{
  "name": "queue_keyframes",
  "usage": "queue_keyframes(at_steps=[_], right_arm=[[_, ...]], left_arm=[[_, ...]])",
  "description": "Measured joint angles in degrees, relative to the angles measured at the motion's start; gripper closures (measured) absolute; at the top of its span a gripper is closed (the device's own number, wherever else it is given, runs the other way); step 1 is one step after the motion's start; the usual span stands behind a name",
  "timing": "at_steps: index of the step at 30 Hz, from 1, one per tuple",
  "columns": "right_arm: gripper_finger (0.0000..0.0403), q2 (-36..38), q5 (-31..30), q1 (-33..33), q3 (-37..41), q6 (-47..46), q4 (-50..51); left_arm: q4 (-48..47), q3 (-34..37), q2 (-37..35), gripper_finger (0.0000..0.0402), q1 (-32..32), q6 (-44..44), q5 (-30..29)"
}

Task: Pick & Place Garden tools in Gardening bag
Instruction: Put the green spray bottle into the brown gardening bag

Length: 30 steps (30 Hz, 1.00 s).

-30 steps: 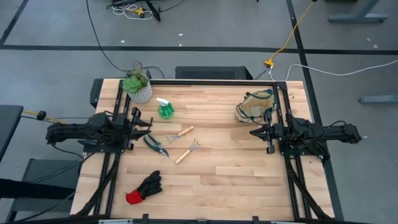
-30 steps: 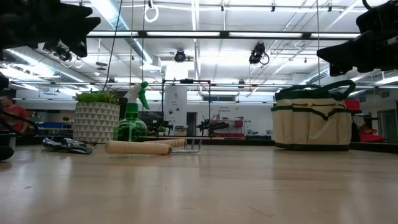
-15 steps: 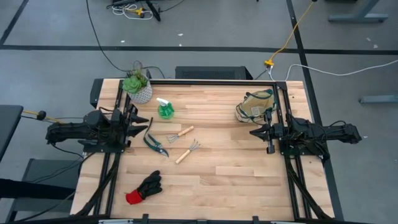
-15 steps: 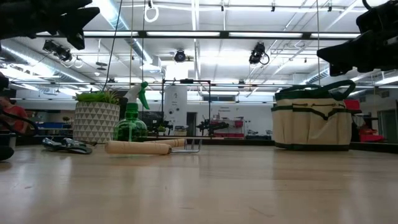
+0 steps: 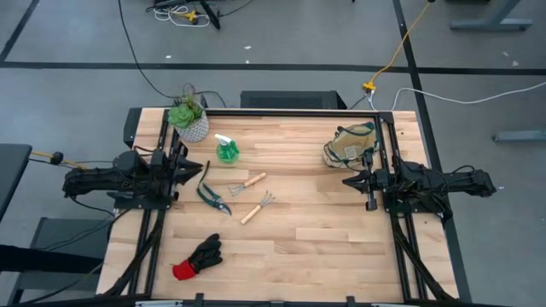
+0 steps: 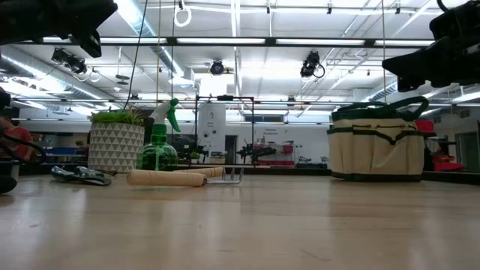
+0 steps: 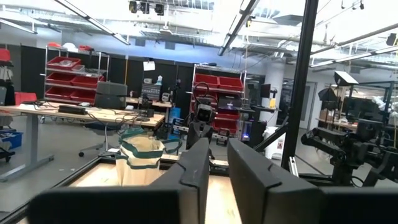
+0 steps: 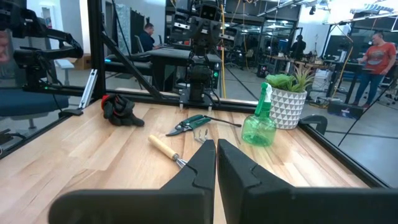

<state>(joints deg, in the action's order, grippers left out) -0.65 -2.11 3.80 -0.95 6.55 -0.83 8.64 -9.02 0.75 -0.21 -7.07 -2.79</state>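
Note:
The garden tools lie on the wooden table's left half: a green spray bottle (image 5: 226,151) standing upright, dark-handled shears (image 5: 212,194), two wooden-handled hand tools (image 5: 247,182) (image 5: 257,207), and a black glove with a red cuff (image 5: 198,258) near the front. The beige gardening bag (image 5: 350,147) stands on its base at the far right. My left gripper (image 5: 198,166) hovers at the left edge, just left of the shears, its fingers a narrow gap apart (image 7: 217,155) with nothing between them. My right gripper (image 5: 348,182) waits shut at the right edge, in front of the bag.
A leafy plant in a white pot (image 5: 188,119) stands at the far left corner, behind the spray bottle. Black frame rails (image 5: 162,222) run along the left and right table edges. Bare wood lies between the tools and the bag. People show in the room beyond.
My left gripper has risen a little, and its fingers have closed from about a third open to a narrow gap, holding nothing. The tools and the bag have stayed where they were.

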Motion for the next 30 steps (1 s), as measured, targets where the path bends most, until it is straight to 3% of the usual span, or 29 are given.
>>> queue_keyframes(at_steps=[7,17,30], right_arm=[[0.0382,0.0,0.0,0.0,0.0,0.0,0.0],[0.0382,0.0,0.0,0.0,0.0,0.0,0.0],[0.0382,0.0,0.0,0.0,0.0,0.0,0.0]], left_arm=[[0.0,0.0,0.0,0.0394,0.0,0.0,0.0],[0.1,0.0,0.0,0.0393,0.0,6.1,0.7],[0.1,0.0,0.0,0.0397,0.0,4.4,0.7]])
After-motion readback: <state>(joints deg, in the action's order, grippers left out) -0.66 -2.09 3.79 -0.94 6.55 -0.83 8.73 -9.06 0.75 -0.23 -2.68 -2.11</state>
